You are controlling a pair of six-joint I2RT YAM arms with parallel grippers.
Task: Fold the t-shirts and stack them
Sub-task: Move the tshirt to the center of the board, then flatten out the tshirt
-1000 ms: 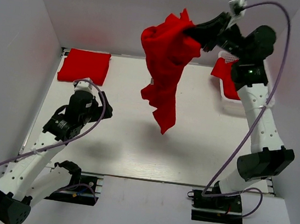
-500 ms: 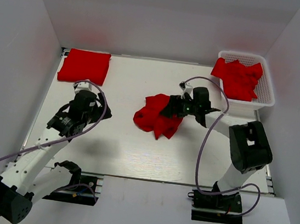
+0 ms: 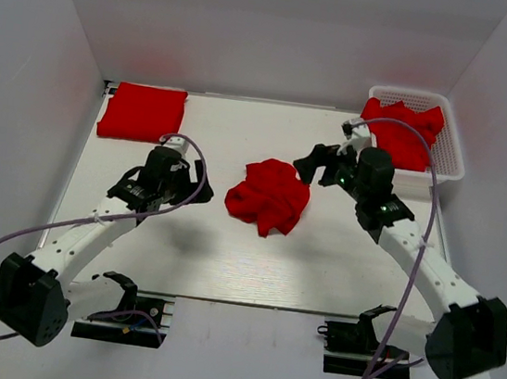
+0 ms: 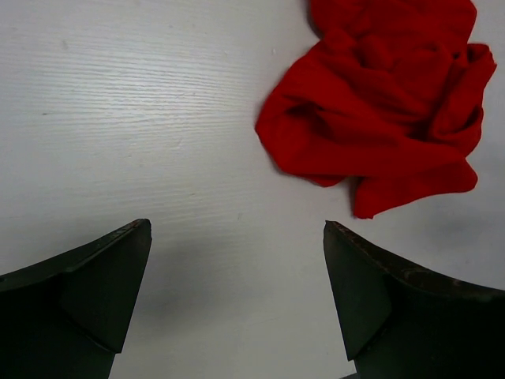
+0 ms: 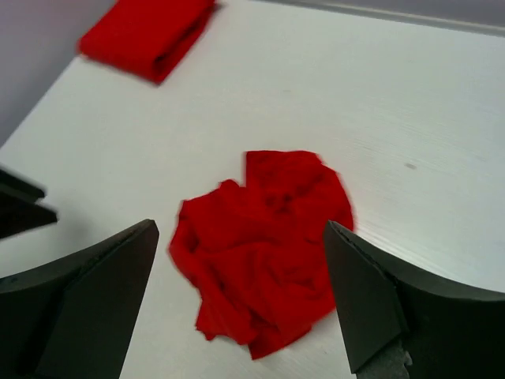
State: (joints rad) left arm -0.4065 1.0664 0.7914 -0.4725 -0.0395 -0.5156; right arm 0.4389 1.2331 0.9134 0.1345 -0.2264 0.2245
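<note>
Left claw and right claw both spread wide, flanking the crumpled t-shirt

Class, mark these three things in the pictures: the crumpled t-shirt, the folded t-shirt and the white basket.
crumpled t-shirt (image 3: 268, 196): top external view, middle of the heap.
folded t-shirt (image 3: 142, 111): top external view, centre of its upper face.
white basket (image 3: 451, 155): top external view, its right lattice wall.
</note>
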